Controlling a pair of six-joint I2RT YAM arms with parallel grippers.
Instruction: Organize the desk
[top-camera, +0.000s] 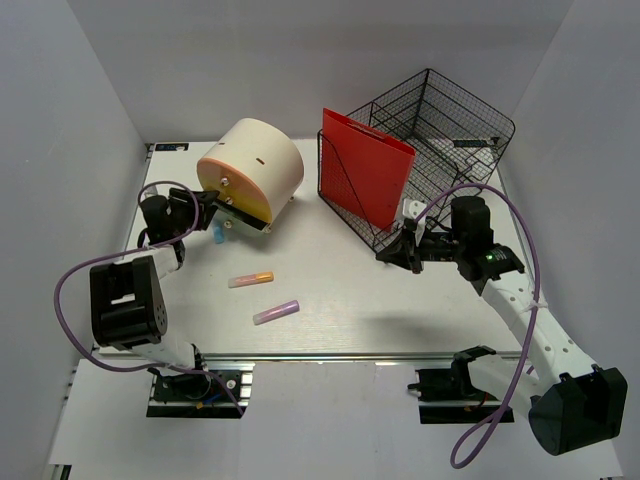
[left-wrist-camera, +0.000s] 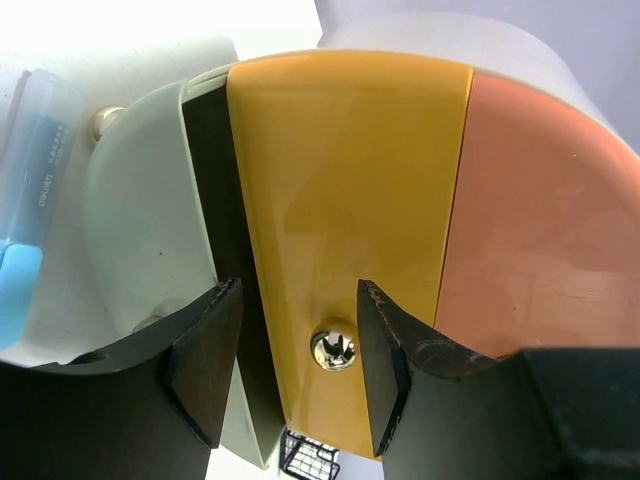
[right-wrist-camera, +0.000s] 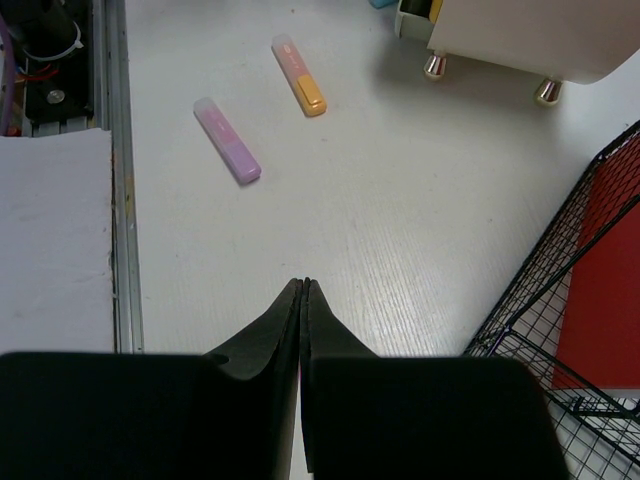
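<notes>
Below closed right tool (right-wrist-camera: 303, 286), white desk (right-wrist-camera: 400, 200)

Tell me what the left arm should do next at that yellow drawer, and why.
Probably close the left gripper on the metal knob of the yellow drawer: its open fingers flank the knob, apparently without touching it, so a grip would let the arm work the drawer.

A lab test cell: plain grey walls (top-camera: 80, 120) box in the rail-edged white desk (top-camera: 345, 290).
</notes>
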